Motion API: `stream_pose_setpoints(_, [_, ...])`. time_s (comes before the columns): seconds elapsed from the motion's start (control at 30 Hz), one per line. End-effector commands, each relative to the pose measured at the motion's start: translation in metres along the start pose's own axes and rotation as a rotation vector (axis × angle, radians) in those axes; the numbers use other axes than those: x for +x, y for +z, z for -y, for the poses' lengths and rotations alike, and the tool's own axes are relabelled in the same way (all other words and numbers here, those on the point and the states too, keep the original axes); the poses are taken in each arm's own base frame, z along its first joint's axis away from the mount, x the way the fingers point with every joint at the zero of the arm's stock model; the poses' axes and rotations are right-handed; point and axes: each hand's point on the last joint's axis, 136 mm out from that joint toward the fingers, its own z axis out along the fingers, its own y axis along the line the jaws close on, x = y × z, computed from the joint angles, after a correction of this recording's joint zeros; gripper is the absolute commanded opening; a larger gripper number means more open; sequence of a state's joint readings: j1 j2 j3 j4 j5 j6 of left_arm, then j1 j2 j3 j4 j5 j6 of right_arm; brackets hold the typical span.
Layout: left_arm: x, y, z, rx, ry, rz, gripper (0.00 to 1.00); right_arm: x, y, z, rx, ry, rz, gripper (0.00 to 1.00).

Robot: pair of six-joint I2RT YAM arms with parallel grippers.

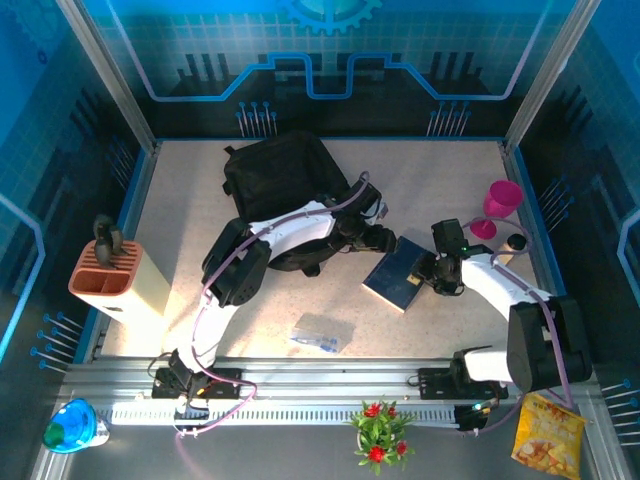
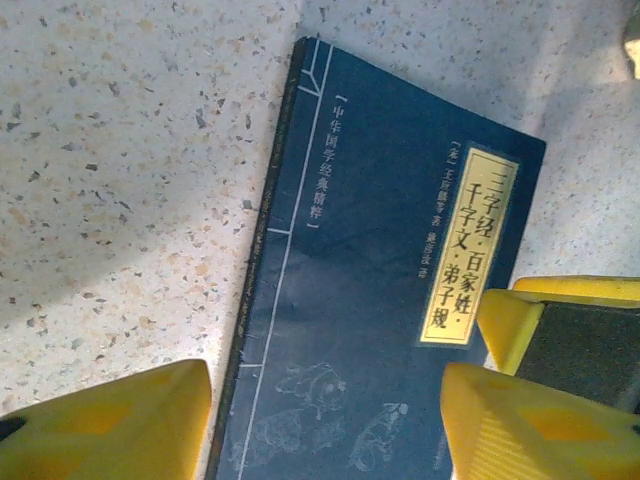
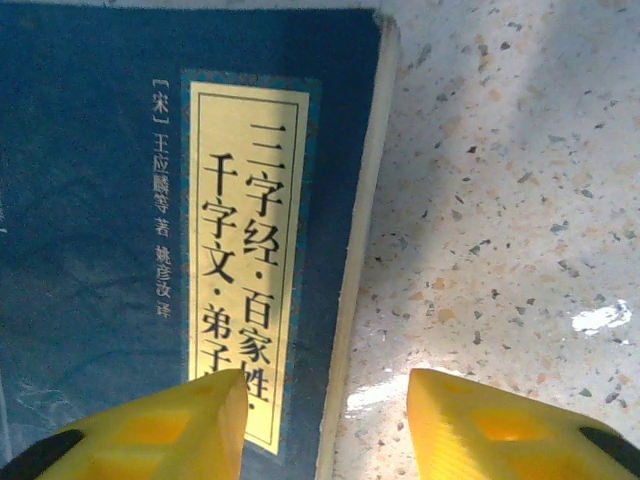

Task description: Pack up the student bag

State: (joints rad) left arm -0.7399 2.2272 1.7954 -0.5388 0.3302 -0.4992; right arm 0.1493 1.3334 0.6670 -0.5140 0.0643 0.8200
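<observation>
My left gripper (image 2: 325, 430) stands partly open, its yellow fingers (image 2: 110, 425) astride a dark-blue book (image 2: 380, 250), clamping nothing. My right gripper (image 3: 325, 430) is also part open, one finger over the cover and one over the table (image 3: 500, 200). The yellow label (image 3: 250, 250) reads 三字经·百家姓·千字文·弟子规, and the cover 中华国学经典精粹. The student bag (image 1: 280, 175) lies at the table's far side.

Left arm (image 1: 290, 228) and right arm (image 1: 500, 285) wear white shells, black joints, lilac cables (image 1: 204, 300); left end effector (image 2: 325, 425) and right end effector (image 3: 325, 420) have blocky yellow fingers (image 3: 160, 430).
</observation>
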Motion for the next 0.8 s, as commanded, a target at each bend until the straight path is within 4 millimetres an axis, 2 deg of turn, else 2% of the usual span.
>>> stream_pose_setpoints(0.0, [0.009, 0.009, -0.004, -0.024, -0.016, -0.049, 0.55, -0.001, 0.001, 0.003, 0.026, 0.009, -0.019, 0.41])
stream_pose_setpoints(0.3, [0.016, 0.021, -0.017, -0.067, -0.029, -0.089, 0.48, -0.003, 0.009, -0.005, 0.008, -0.019, -0.039, 0.29])
stream_pose_setpoints(0.53, [0.019, 0.028, -0.025, -0.093, -0.048, -0.108, 0.48, -0.009, 0.016, -0.016, -0.028, -0.066, -0.048, 0.25])
stream_pose_setpoints(0.77, [0.018, 0.031, -0.028, -0.096, -0.055, -0.110, 0.45, -0.020, 0.022, -0.036, -0.118, -0.124, -0.050, 0.22])
